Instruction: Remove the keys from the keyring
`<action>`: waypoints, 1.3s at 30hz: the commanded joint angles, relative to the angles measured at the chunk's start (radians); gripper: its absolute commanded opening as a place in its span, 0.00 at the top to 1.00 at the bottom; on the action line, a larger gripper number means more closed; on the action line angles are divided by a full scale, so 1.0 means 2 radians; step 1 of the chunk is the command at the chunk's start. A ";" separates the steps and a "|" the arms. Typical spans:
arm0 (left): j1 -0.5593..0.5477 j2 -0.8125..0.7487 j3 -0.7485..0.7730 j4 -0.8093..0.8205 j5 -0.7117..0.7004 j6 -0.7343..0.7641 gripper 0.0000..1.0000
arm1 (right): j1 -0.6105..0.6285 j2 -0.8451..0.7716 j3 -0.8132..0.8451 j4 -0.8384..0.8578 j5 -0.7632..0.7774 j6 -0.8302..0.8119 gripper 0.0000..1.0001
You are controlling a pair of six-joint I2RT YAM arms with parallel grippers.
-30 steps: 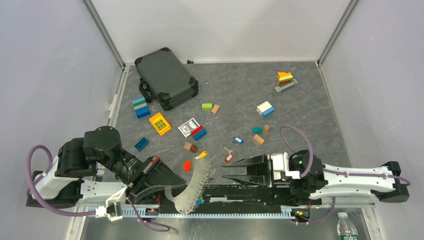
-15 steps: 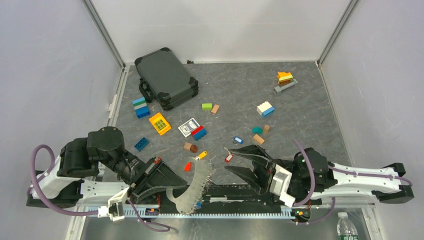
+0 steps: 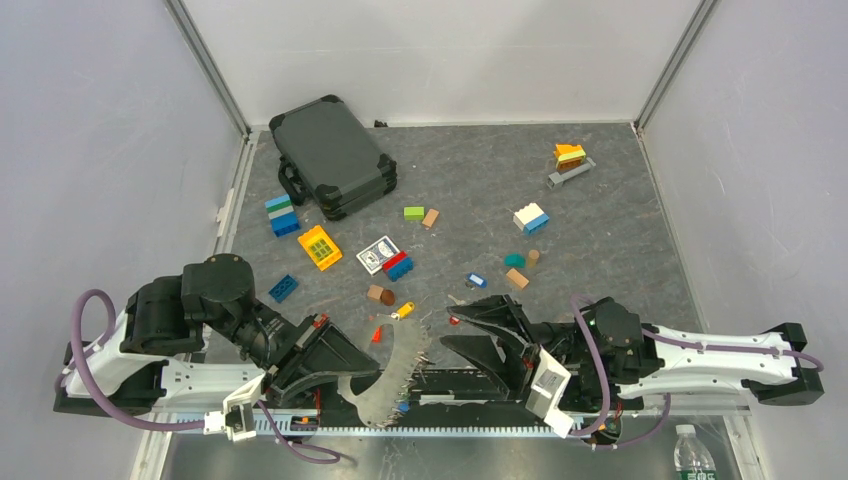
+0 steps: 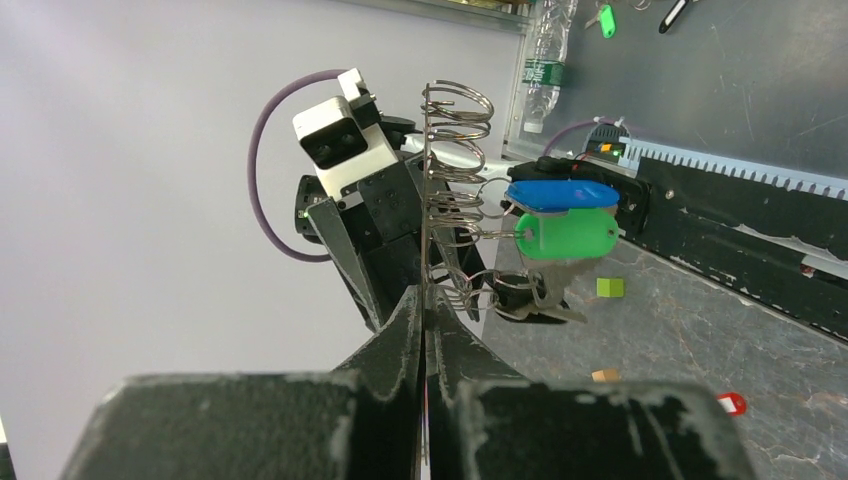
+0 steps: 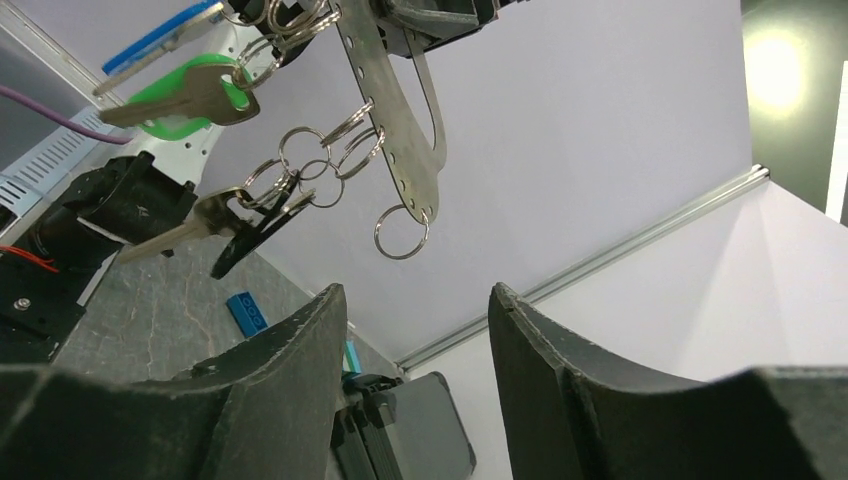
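While clamping stiff keyring (image 4: pixel 425 200) in left hand (image 4: pixel 424 335), holding right hand (image 5: pixel 415 330) wide near light, dangling keys (image 5: pixel 180 100), likely best gripped at plastic heads (image 4: pixel 565 235).

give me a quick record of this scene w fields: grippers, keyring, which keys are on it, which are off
left gripper: shut on keyring
right gripper: open, empty, facing the keyring
on keyring: green-headed key, blue-headed key, black-headed key
off keyring: yellow-headed key, loose on table
task: not finished
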State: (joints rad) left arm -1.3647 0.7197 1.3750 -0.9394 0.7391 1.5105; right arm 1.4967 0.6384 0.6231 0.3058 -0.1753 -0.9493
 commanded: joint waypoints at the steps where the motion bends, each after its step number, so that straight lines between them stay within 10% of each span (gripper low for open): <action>1: -0.002 -0.002 0.002 0.031 0.009 0.001 0.98 | 0.001 -0.001 0.002 0.020 -0.002 -0.022 0.41; 23: -0.002 0.003 0.001 0.031 0.026 0.002 0.98 | 0.001 0.057 0.004 0.142 -0.029 -0.066 0.36; 34: -0.001 -0.004 -0.016 0.058 0.028 -0.011 0.98 | 0.002 0.113 0.053 0.103 -0.079 -0.084 0.48; 39: -0.002 -0.003 -0.017 0.058 0.028 -0.013 0.98 | 0.002 0.120 0.057 0.107 -0.064 -0.085 0.70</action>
State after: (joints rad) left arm -1.3647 0.7197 1.3376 -0.8963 0.7631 1.5063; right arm 1.4971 0.8761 0.6849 0.4923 -0.3126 -1.1069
